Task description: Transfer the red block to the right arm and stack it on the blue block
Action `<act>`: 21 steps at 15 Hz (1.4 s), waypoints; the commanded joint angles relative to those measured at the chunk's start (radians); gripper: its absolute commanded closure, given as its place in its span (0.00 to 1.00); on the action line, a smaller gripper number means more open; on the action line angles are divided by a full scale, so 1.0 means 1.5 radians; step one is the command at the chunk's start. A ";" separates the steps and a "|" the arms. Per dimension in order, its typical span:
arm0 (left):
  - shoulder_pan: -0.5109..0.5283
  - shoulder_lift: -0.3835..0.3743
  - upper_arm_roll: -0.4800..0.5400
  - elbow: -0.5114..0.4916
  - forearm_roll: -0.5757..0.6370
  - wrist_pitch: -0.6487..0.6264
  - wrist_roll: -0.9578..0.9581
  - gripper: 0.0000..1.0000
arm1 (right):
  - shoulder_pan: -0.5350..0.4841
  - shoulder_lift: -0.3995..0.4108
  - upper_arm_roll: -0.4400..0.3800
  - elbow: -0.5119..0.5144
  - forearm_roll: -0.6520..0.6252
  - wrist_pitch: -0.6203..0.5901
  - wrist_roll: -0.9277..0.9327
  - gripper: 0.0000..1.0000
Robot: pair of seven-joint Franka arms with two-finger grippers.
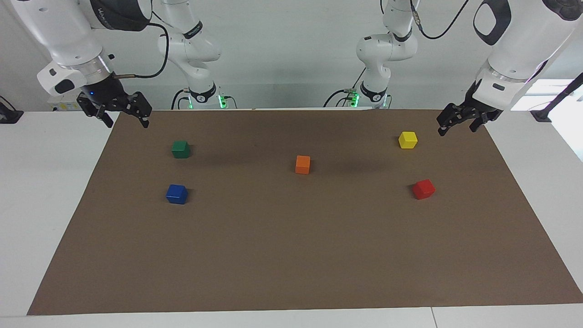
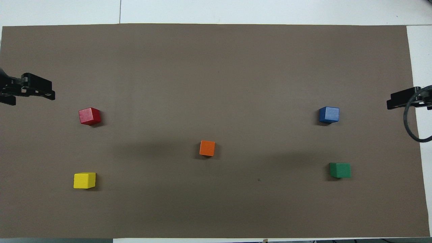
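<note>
Counter: white, covered over most of its top by a brown mat.

Red block: on the mat at the left arm's end, resting flat and alone. It sits farther from the robots than the yellow block and well apart from it.

Blue block: on the mat at the right arm's end, resting flat with nothing on top. It sits farther from the robots than the green block, well apart from the red block.

Orange block: near the middle of the mat, between the two pairs and apart from all four.

Left gripper: raised over the mat's edge at the left arm's end, nearest the red block but not touching it. Jaws spread wide and holding nothing.

Right gripper: raised over the mat's corner at the right arm's end, nearest the blue block and clear of it. A small blue light shows on its body. Jaws spread wide and holding nothing.

Right arm: white, with a silver wrist ring and a thin black cable at the wrist.

Left arm: white, coming down from the upper corner of the facing view.

All five blocks lie separately on the mat, none stacked.
</note>
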State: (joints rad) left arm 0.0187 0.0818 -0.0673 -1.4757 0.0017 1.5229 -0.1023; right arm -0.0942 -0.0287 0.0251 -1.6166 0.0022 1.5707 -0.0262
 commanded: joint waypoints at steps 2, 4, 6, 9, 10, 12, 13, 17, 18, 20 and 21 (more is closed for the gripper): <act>0.001 -0.011 0.000 -0.017 0.014 0.014 0.011 0.00 | -0.009 -0.009 0.005 -0.004 0.005 -0.004 0.002 0.00; 0.001 -0.010 0.000 -0.015 0.015 0.010 0.014 0.00 | -0.009 -0.009 0.005 -0.004 0.005 -0.003 0.001 0.00; 0.001 -0.001 -0.002 -0.009 0.015 0.015 0.006 0.00 | -0.010 -0.009 0.005 -0.004 0.005 -0.002 0.001 0.00; 0.006 -0.003 -0.005 -0.017 0.014 -0.001 -0.005 0.00 | -0.010 -0.009 0.005 -0.004 0.005 -0.003 0.001 0.00; 0.006 -0.005 -0.005 -0.030 0.014 0.006 -0.007 0.00 | -0.010 -0.009 0.005 -0.004 0.005 -0.003 0.001 0.00; 0.006 -0.007 -0.005 -0.076 0.015 0.061 -0.002 0.00 | -0.010 -0.009 0.005 -0.004 0.005 -0.002 0.001 0.00; 0.006 -0.002 -0.001 -0.087 0.016 0.085 0.002 0.00 | -0.010 -0.009 0.005 -0.004 0.005 -0.003 0.001 0.00; 0.007 0.023 0.016 -0.152 0.021 0.181 0.021 0.00 | -0.010 -0.009 0.003 -0.004 0.005 -0.003 0.001 0.00; 0.007 0.023 0.027 -0.188 0.020 0.220 0.022 0.00 | -0.009 -0.009 0.003 -0.004 0.004 -0.002 0.001 0.00; 0.007 0.027 0.044 -0.257 0.020 0.302 0.023 0.00 | -0.006 -0.016 0.003 -0.014 0.003 0.003 0.002 0.00; 0.007 0.028 0.047 -0.282 0.020 0.340 0.023 0.00 | -0.003 -0.018 0.004 -0.021 0.003 0.006 0.001 0.00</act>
State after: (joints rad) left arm 0.0224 0.1453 -0.0074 -1.7880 0.0141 1.9155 -0.0814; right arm -0.0950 -0.0297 0.0246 -1.6168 0.0022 1.5708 -0.0262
